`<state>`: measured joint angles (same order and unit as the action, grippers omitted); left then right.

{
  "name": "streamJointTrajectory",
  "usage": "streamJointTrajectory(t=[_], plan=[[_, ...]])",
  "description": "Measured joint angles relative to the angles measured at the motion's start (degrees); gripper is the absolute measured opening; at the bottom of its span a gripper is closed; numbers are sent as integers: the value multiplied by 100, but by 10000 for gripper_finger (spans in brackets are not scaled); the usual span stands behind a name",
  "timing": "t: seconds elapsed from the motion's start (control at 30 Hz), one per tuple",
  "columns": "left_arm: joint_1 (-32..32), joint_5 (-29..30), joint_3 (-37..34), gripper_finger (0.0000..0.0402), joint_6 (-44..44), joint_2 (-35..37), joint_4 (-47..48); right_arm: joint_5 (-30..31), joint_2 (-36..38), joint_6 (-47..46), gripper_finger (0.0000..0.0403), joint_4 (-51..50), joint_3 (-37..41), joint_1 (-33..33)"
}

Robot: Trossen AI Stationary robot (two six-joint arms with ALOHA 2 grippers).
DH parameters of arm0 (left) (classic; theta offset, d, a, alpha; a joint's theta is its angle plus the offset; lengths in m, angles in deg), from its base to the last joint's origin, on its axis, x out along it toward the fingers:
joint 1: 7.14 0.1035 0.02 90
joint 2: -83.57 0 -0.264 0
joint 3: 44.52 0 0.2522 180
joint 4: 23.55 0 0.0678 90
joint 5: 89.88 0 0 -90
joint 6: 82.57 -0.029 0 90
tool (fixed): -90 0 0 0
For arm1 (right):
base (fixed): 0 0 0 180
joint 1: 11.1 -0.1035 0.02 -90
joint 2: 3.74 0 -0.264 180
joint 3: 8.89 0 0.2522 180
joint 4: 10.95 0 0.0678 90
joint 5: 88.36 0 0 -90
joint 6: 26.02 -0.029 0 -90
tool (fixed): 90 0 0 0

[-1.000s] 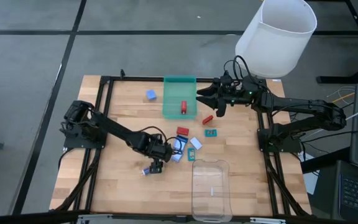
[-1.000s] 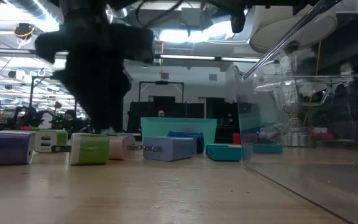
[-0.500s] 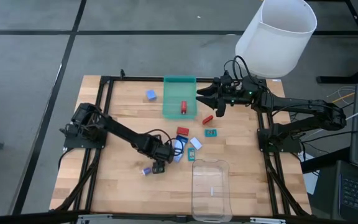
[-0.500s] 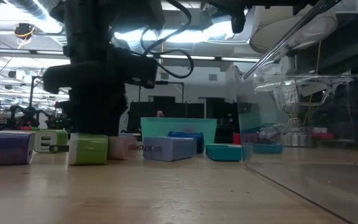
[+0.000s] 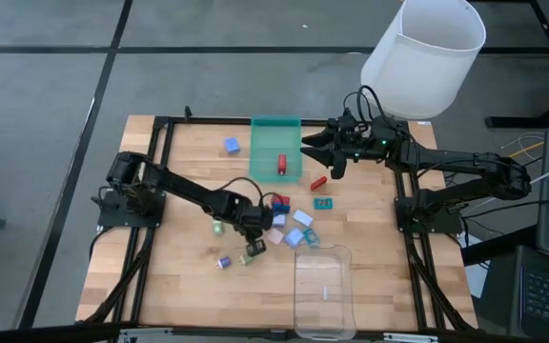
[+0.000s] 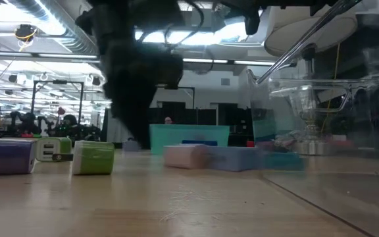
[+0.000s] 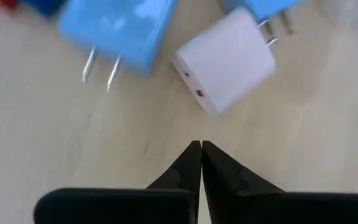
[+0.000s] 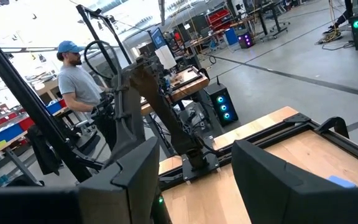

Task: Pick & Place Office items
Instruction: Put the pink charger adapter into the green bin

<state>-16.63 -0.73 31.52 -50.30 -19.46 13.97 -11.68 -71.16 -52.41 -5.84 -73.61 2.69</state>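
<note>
**Left gripper shut on nothing amid the scattered office items**

Your left gripper (image 7: pixel 201 149) has its fingers pressed together with nothing between them, low over the wood just short of a pink plug cube (image 7: pixel 225 59) and a blue plug cube (image 7: pixel 120 31). In the high view it sits in the middle of the table (image 5: pixel 189 276), beside the cluster of office items (image 5: pixel 289 224).

Count what you can: one red roll (image 5: pixel 281 164) lies inside the green tray (image 5: pixel 274 129); one blue cube (image 5: pixel 231 146) sits alone to the tray's left; one red piece (image 5: pixel 318 181) and one teal flat piece (image 5: pixel 324 203) lie right of the cluster. Three pieces lie apart on the left arm's side, among them a green cube (image 6: pixel 93 158) and a purple-faced one (image 6: pixel 6 157).

The clear tray (image 5: pixel 324 291) stands at the near edge, just beside the cluster. Your right gripper (image 5: pixel 311 145) hovers with fingers apart, holding nothing, at the green tray's right rim. A white bucket (image 5: pixel 422 57) stands behind the right arm.
</note>
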Motion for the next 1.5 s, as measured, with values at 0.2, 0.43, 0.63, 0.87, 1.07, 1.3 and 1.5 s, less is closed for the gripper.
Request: streamJointTrajectory(t=[0.2, 0.43, 0.63, 0.87, 1.07, 1.3, 1.5], plan=[[222, -60, 14, 3, -37, 145, -381, -1, 0, 2, 200, 20, 0, 0], [115, -455, 16, 71, -1177, 274, -530, -2, 0, -17, 200, 47, 0, 0], [51, -436, 250, 193, -2126, 309, -523, -3, 0, -151, 200, 49, -2, 0], [258, -390, 748, 306, -3215, 72, -440, 5, 0, -275, 200, 68, -2, 0], [447, -614, 1058, 313, -3976, -426, 138, 23, 0, -306, 200, 103, -2, 0], [481, -755, 1651, 298, -4562, -931, 329, 28, 0, -306, 200, 116, -2, 0], [384, -935, 1988, 297, -4777, -1429, 588, 45, 0, -262, 200, 127, -2, 15]])
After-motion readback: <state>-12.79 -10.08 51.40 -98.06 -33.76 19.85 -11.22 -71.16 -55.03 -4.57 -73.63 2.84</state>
